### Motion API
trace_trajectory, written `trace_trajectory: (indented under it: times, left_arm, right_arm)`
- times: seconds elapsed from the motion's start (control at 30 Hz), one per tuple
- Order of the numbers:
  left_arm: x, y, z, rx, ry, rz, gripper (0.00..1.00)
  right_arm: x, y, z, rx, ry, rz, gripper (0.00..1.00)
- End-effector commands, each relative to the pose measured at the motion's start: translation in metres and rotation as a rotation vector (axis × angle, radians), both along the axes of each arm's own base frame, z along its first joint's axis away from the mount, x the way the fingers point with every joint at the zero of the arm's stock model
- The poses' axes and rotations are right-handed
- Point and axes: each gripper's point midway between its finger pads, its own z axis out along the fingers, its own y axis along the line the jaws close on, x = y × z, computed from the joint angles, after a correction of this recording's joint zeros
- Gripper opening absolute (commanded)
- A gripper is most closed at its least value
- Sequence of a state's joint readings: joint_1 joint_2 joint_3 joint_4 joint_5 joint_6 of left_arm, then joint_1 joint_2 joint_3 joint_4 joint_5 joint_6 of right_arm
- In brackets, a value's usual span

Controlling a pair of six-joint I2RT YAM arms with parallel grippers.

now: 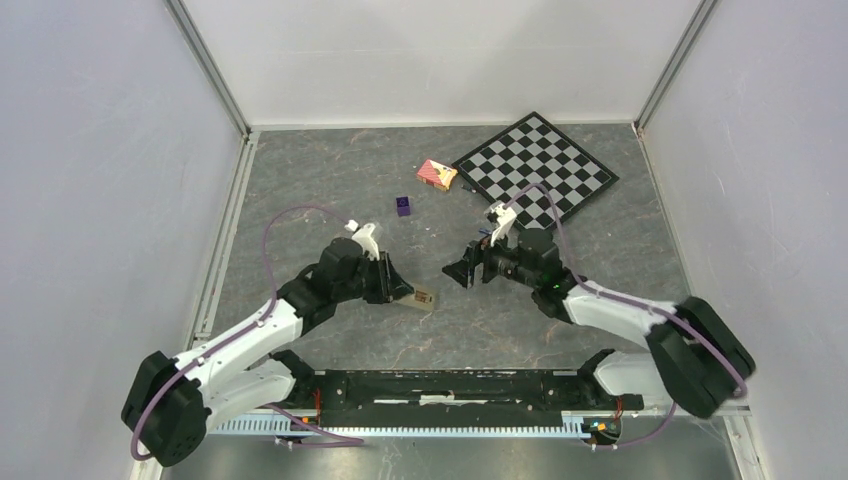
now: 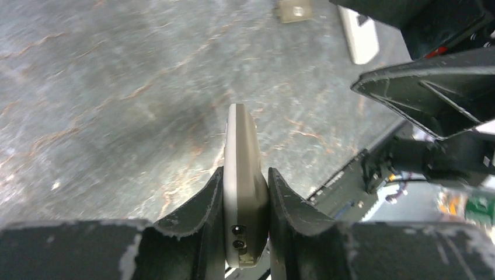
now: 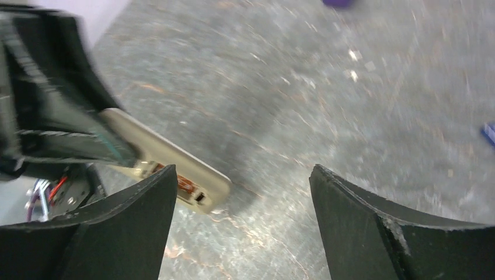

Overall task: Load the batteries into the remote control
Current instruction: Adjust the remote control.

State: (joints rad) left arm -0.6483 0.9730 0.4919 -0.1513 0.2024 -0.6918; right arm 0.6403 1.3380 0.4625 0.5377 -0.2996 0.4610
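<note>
- Top external: left gripper (image 1: 398,288) is pinching the remote control (image 1: 422,297) by one end. The other end sticks out to the right, toward the right arm's side.
- Remote's long axis runs roughly left-right across the table (image 1: 330,170), with the free end tipped slightly toward the near edge. It sits about mid-table, between the two arms.
- Left wrist: the remote (image 2: 239,140) is seen edge-on, clamped between the two fingers (image 2: 198,204). The tan shell faces one pad and the paler side faces the other. It looks held off the surface, but I can't be sure.
- Right gripper (image 1: 462,270) is spread wide with nothing between its fingers. It is near the remote's free end, just right of it and a little farther back, not touching.
- Right wrist: the remote (image 3: 169,160) lies left of the open gap of the right gripper (image 3: 242,169). Its free end is partly hidden behind the left finger (image 3: 128,227). The battery bay is at that end, uncovered, with reddish contacts showing. It looks unloaded, though blur makes that a guess.
- Key relation: the bay end points at the right gripper, so the right arm is the nearer one to feed it while the left acts as a holder.
- Batteries: none clearly made out. A blue scrap (image 3: 489,133) at the right edge of the right wrist view may be one, but it is too cropped to tell.
- Judgement: the right arm needs a battery first, and the likely candidate lies away from the remote on its far side.
- Other items: purple cube (image 1: 403,206), red box (image 1: 437,174) and checkerboard (image 1: 535,170), all farther back.
</note>
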Motion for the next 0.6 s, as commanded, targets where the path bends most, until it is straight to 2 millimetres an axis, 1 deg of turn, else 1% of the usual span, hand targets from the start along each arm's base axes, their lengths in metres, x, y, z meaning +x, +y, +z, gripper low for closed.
trace_trajectory:
  times: [0.0,0.1,0.17,0.23,0.3,0.4,0.43,0.47,0.53,0.57]
  left_arm:
    - [-0.005,-0.033,0.067,-0.14,-0.174,-0.238,0.02]
    - [-0.024,-0.049,0.096,-0.224,-0.196,-0.396,0.02]
    - [-0.032,-0.053,0.116,-0.241,-0.238,-0.479,0.02]
    - [-0.04,-0.053,0.134,-0.244,-0.301,-0.555,0.02]
    - [-0.045,-0.052,0.148,-0.245,-0.364,-0.611,0.02]
    - [-0.058,-0.051,0.169,-0.269,-0.476,-0.712,0.02]
    - [-0.064,-0.05,0.173,-0.278,-0.512,-0.755,0.02]
    - [-0.067,-0.05,0.174,-0.282,-0.533,-0.781,0.02]
    - [-0.074,-0.048,0.177,-0.287,-0.566,-0.831,0.02]
    - [-0.077,-0.048,0.177,-0.29,-0.577,-0.851,0.02]
  right_arm:
    - [-0.025,0.014,0.078,0.04,-0.299,0.264,0.89]
    - [-0.041,0.015,0.104,0.032,-0.413,0.382,0.91]
    - [-0.052,0.016,0.118,0.019,-0.499,0.469,0.91]
    - [-0.062,0.018,0.127,0.005,-0.555,0.559,0.92]
    - [-0.073,0.019,0.128,-0.008,-0.572,0.651,0.92]
    - [-0.083,0.018,0.119,-0.043,-0.568,0.755,0.92]
    - [-0.088,0.017,0.114,-0.048,-0.552,0.788,0.92]
    - [-0.089,0.018,0.115,-0.049,-0.55,0.801,0.91]
    - [-0.091,0.021,0.118,-0.022,-0.545,0.814,0.86]
    - [-0.096,0.022,0.12,0.003,-0.542,0.838,0.83]
